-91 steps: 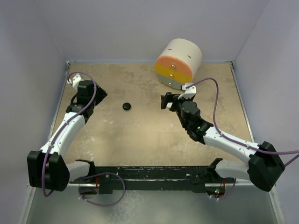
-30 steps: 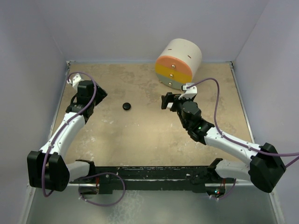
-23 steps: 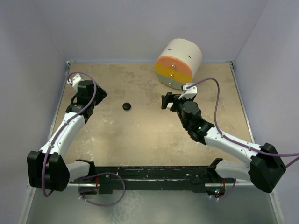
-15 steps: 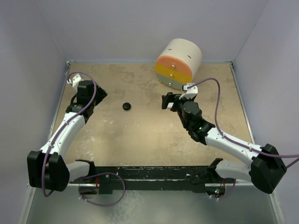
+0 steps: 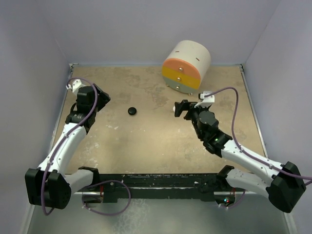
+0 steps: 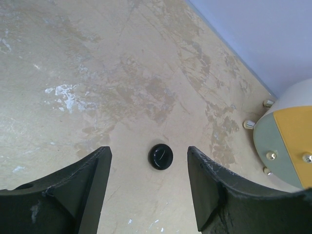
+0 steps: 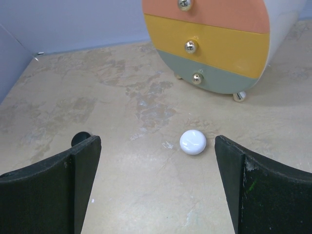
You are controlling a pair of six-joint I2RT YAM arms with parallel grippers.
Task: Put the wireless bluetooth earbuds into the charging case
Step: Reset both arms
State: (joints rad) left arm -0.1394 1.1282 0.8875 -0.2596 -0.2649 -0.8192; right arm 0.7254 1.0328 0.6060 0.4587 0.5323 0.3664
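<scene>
The charging case (image 5: 131, 111) is a small glossy black puck lying on the tan table, left of centre. In the left wrist view the case (image 6: 161, 156) lies just ahead of my left gripper (image 6: 146, 163), which is open and empty. My left gripper (image 5: 102, 96) hangs to the case's left. My right gripper (image 5: 179, 108) is wide open and empty to the case's right. A small glossy white round piece (image 7: 193, 142) lies ahead of my right gripper (image 7: 157, 146), near its right finger. I cannot tell whether it is one of the earbuds. The case (image 7: 78, 139) peeks out behind the left finger.
A cream cylindrical drawer unit (image 5: 186, 67) with orange, yellow and grey-green drawer fronts stands at the back, right of centre, just beyond the white piece (image 7: 209, 39). It also shows at the right edge of the left wrist view (image 6: 287, 141). Pale walls enclose the table.
My right arm has drawn back toward the right, shifting its gripper slightly right and nearer. My left gripper has barely moved. The case has not moved.
</scene>
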